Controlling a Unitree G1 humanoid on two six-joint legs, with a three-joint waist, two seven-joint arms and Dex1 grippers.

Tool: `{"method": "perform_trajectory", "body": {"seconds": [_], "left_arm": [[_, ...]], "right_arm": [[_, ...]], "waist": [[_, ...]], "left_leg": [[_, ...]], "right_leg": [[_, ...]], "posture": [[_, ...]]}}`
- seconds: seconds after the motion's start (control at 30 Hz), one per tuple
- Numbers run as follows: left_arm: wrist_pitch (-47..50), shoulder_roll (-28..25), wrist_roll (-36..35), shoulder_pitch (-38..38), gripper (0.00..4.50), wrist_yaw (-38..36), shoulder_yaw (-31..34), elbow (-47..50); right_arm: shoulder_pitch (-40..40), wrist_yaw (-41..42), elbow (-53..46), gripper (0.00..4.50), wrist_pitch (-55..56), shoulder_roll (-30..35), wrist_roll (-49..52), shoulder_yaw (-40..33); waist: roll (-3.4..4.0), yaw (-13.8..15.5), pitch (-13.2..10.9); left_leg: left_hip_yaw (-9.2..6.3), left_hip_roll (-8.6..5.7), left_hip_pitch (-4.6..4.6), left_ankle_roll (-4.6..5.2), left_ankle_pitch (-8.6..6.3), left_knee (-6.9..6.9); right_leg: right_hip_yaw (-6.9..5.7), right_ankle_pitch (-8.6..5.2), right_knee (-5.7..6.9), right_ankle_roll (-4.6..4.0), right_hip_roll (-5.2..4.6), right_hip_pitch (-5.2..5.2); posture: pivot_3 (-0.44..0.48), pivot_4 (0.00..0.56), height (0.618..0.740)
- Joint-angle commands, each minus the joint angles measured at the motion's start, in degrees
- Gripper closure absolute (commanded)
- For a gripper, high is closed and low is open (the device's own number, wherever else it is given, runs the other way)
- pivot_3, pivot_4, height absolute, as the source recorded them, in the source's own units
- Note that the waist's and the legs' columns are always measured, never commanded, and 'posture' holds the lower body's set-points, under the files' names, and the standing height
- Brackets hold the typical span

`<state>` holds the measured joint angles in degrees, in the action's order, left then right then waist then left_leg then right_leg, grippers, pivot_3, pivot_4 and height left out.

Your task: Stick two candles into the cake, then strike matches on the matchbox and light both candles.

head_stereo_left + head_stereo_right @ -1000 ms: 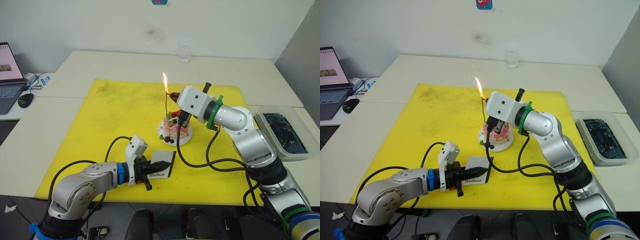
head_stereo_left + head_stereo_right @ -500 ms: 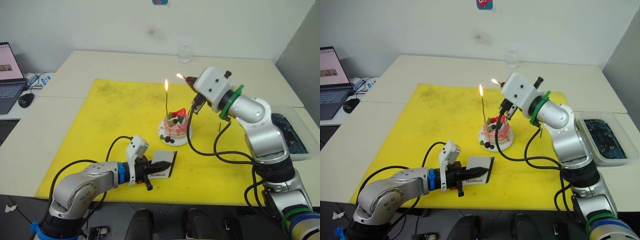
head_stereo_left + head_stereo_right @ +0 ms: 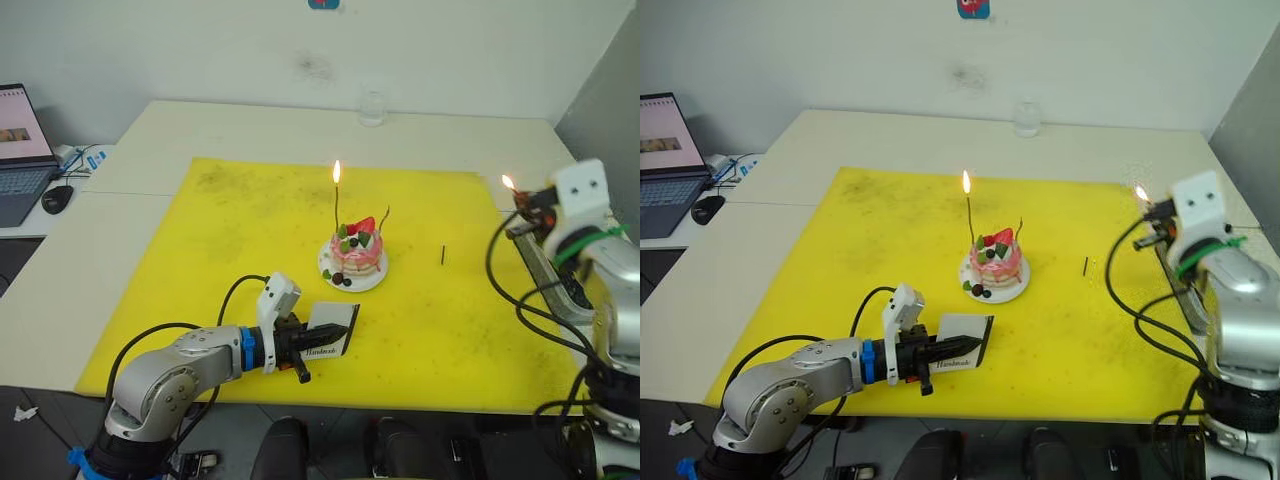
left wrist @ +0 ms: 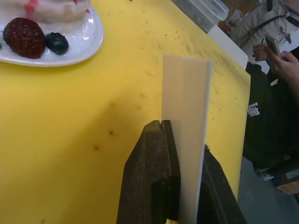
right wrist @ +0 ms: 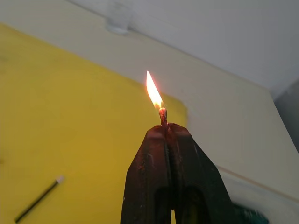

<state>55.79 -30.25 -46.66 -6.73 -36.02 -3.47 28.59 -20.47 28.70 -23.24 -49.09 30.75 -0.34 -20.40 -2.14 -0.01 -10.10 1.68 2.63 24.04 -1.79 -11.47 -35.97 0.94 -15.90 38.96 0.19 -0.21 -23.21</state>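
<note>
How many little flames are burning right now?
2. One burns atop the tall candle stuck in the cake. The other is on the match pinched in the right gripper, off beyond the yellow mat's right edge. The shorter candle looks unlit.

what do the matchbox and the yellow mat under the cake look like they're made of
Matchbox: probably matte white cardboard, going by its thin, flat, stiff panel. Yellow mat: looks like a thin, flexible sheet, maybe rubber or plastic; it lies flat, dull, with dark scuffs and specks. The exact material cannot be told.
</note>
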Motion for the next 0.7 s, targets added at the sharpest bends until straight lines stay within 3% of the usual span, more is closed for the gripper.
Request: {"method": "perform_trajectory", "body": {"seconds": [0.03,0.23,0.43,0.57,0.7], "left_arm": [[-1.21,1.55,-0.26,-0.08,4.5,-0.13,-1.42,1.22],[-1.26,2.19,-0.09,0.34,4.5,0.06,-1.94,1.34],[-1.37,1.95,0.01,0.7,4.5,0.05,-1.76,1.34],[-1.47,2.09,0.08,0.69,4.5,0.23,-1.83,1.41],[-1.6,2.29,0.04,0.83,4.5,0.46,-1.77,1.52]], "right_arm": [[5.3,-1.87,0.78,4.47,4.17,2.08,0.15,-5.65],[9.65,-2.99,9.13,4.47,11.14,5.16,-0.25,-5.79],[7.83,-7.55,17.17,4.47,11.61,5.83,-0.06,-6.61],[6.23,-10.81,19.18,3.51,10.04,4.62,1.01,-7.51],[5.44,-13.11,17.24,2.05,10.45,3.97,2.37,-8.89]], "waist": [[0.01,0.05,0.01],[0.07,-0.18,0.03],[0.09,-0.12,0.04],[0.1,-0.07,0.05],[0.12,-0.08,0.05]], "left_leg": [[-0.01,-0.03,0.0,0.0,0.0,-0.02],[0.1,-0.06,-0.05,0.07,0.04,-0.08],[0.1,-0.08,-0.04,0.09,0.05,-0.08],[0.08,-0.08,-0.02,0.09,0.05,-0.07],[0.09,-0.08,-0.02,0.09,0.05,-0.07]], "right_leg": [[-0.02,0.0,0.0,0.01,0.0,0.03],[0.09,0.1,0.0,0.13,0.05,0.03],[0.1,0.1,0.0,0.13,0.13,0.04],[0.08,0.1,-0.01,0.13,0.14,0.03],[0.09,0.1,0.0,0.13,0.15,0.03]], "posture": [[0.0,0.15,0.74],[0.0,0.15,0.74],[0.0,0.15,0.74],[0.0,0.15,0.74],[0.0,0.15,0.74]]}}
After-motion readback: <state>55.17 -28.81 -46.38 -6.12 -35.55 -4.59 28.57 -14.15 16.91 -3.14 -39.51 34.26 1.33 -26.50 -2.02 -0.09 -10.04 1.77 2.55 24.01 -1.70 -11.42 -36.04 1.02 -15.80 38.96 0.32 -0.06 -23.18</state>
